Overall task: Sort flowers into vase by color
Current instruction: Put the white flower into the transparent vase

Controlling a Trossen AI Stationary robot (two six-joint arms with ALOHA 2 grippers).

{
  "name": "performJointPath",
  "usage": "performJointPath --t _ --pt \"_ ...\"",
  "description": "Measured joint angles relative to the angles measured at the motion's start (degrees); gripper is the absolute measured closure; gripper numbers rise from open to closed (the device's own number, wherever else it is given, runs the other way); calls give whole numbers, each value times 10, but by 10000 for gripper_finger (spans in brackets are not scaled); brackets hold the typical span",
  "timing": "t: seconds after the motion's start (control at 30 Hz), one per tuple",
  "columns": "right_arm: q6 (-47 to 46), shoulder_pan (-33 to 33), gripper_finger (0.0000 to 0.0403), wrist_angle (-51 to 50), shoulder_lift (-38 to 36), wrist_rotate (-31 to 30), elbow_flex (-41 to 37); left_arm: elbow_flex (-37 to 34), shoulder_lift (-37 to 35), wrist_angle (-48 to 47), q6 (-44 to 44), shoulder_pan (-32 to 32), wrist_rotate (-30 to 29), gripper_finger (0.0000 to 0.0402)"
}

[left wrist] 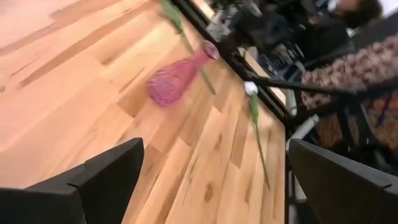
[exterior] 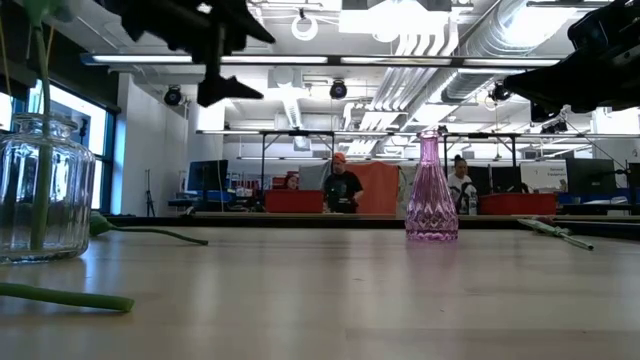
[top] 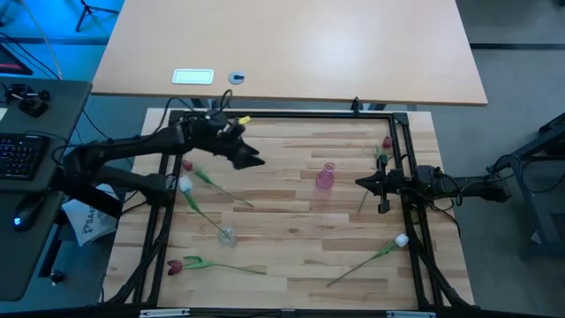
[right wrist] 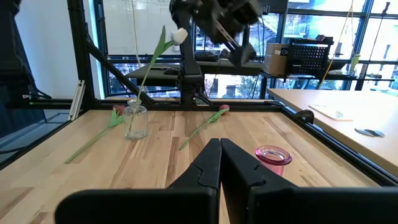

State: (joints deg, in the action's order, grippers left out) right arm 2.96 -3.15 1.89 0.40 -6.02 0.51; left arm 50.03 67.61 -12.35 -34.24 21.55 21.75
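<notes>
A white tulip [top: 185, 185] stands with its stem in the clear glass vase [top: 228, 235]. A pink vase [top: 326, 177] stands upright mid-table. Flat on the wood lie a red tulip [top: 187, 165] at the left, a red tulip [top: 174, 265] at the near left, a white tulip [top: 402, 239] at the near right and a red tulip [top: 387, 143] by the right frame. My left gripper [top: 254, 162] hangs open above the table, left of the pink vase [left wrist: 177, 78], with nothing between its fingers [left wrist: 112, 174]. My right gripper [right wrist: 219, 149] waits shut at the right edge.
A black metal frame [top: 291, 116] runs around the wooden tabletop. Bare wood lies between the two vases and in front of the pink one. Beyond the far rail stands a second table [top: 291, 44] with a white card and a small disc.
</notes>
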Motion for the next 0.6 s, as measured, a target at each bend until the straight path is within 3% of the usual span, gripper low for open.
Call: performJointPath --t 0.3,0.6 --pt "0 0 402 0 0 0 0 4 65 14 -117 10 -3 16" --pt "-5 2 402 13 0 -45 0 4 79 186 -143 1 -10 16"
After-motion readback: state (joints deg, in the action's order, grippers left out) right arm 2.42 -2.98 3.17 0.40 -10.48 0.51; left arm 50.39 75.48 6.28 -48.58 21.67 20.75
